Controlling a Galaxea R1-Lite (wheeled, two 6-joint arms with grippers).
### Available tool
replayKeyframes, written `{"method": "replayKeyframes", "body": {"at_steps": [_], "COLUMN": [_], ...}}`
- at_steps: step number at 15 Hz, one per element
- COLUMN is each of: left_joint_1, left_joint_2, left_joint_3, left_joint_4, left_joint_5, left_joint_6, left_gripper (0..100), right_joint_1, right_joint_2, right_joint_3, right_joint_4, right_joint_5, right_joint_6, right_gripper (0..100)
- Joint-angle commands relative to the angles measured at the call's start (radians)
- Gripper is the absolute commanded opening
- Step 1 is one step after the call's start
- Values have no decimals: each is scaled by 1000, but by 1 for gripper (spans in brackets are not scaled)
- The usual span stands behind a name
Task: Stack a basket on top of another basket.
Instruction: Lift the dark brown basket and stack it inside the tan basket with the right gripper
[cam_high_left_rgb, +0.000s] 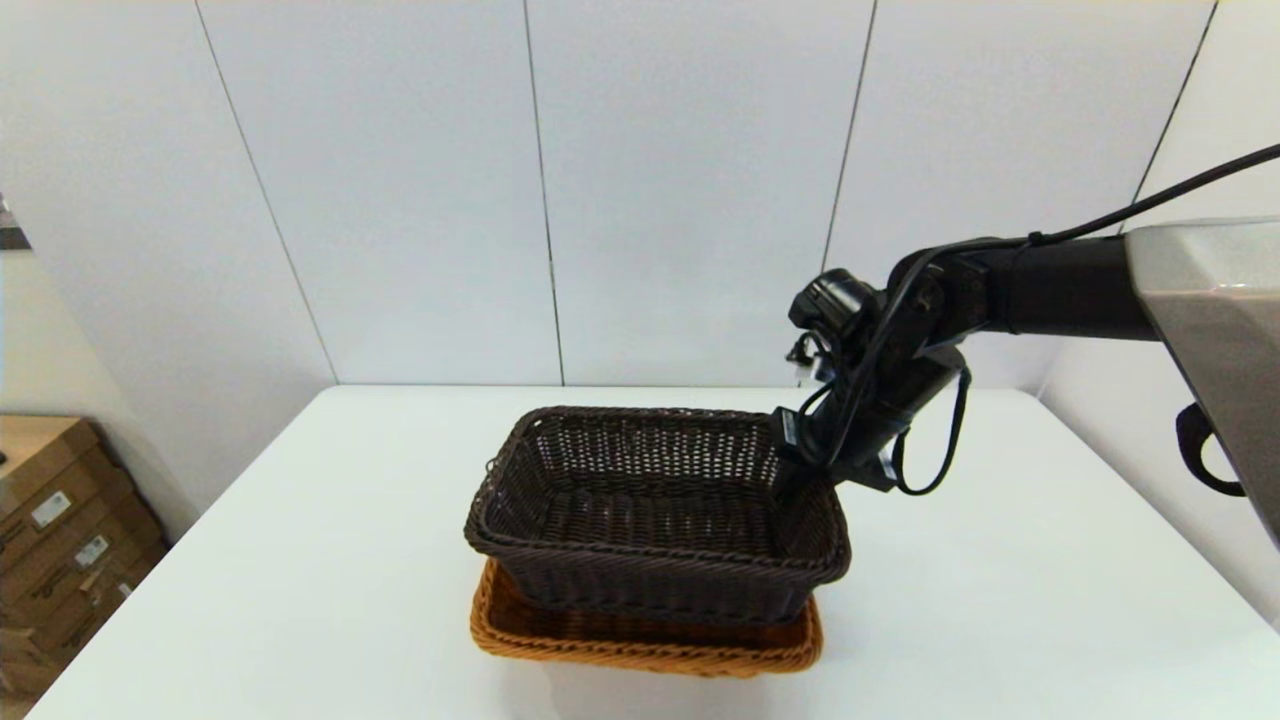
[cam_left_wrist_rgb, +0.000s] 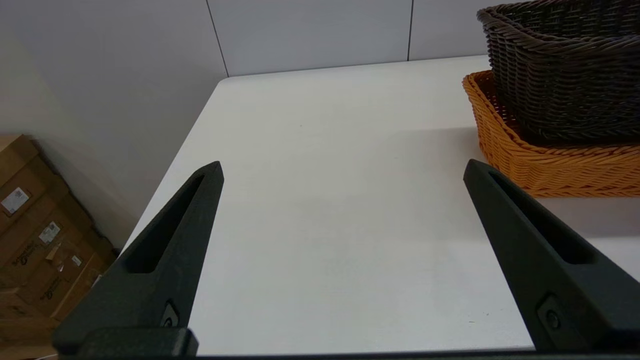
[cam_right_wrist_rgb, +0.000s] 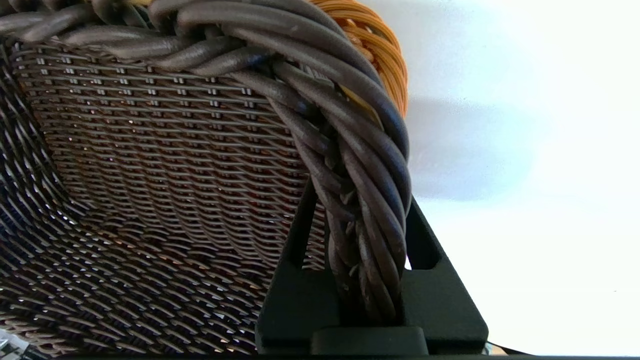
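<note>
Baskets nested on white table (cam_high_left_rgb: 1000, 560): dark brown basket (cam_high_left_rgb: 655, 515) seated in orange-tan basket (cam_high_left_rgb: 640, 640), tilted slightly, bottom not fully down. Right gripper (cam_right_wrist_rgb: 357, 235) clamped on dark rim at right side wall, one finger inside, one outside. Left gripper (cam_left_wrist_rgb: 342, 170) parked near table's left, fingers spread wide, holding nothing.

Bench (cam_high_left_rgb: 1000, 600): white, smooth top, set against a pale panelled wall.
Lying on it: orange-tan basket (cam_high_left_rgb: 640, 645), near the front edge, about mid-width.
In that basket: dark brown basket (cam_high_left_rgb: 655, 510), nested, rim standing higher.
</note>
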Motion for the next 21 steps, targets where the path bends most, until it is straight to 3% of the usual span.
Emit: {"method": "replayKeyframes", "body": {"at_steps": [1,8,21], "left_joint_1": [0,0,0], "left_joint_2": [1,1,1], "left_joint_3": [5,5,5], "left_joint_4": [0,0,0], "left_joint_5": [0,0,0], "left_joint_6": [0,0,0], "left_gripper": [100,100,100], "right_joint_1": [5,49,31], "right_joint_2": [-25,-31,8], "right_joint_3": [0,29,12], "right_joint_4": [5,3,-47], "right_joint_5": [35,35,37], "right_joint_6": [3,6,2], "right_gripper": [0,0,0]}}
